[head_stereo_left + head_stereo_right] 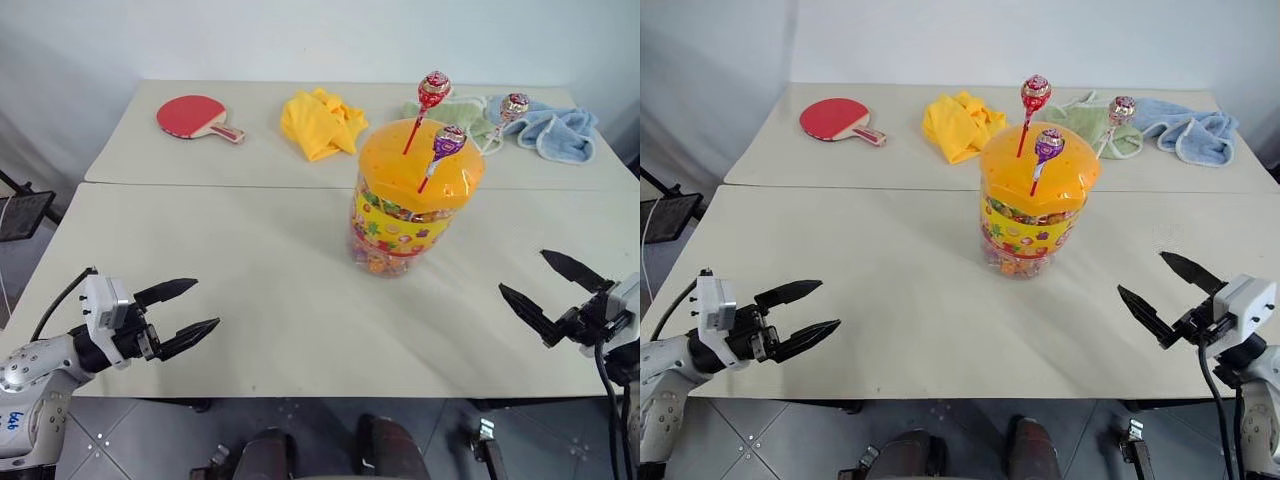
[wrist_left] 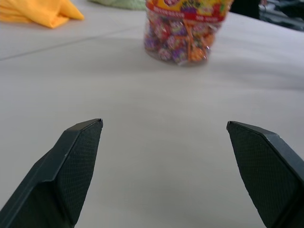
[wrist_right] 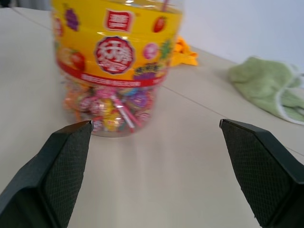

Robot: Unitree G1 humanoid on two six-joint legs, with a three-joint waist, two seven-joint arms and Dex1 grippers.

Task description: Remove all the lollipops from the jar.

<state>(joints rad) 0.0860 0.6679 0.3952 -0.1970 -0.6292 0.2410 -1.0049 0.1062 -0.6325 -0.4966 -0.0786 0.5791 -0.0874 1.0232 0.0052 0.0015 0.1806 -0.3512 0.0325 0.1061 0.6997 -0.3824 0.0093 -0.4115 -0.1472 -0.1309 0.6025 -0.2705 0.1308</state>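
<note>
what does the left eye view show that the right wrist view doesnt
Left eye view: the jar's orange lid with three lollipops stuck in it, the red table tennis paddle, the blue towel, and both hands, left hand and right hand, open and apart from the jar.
Right wrist view: the label's red logo close up.
Both: jar, yellow cloth, green towel, table.
</note>
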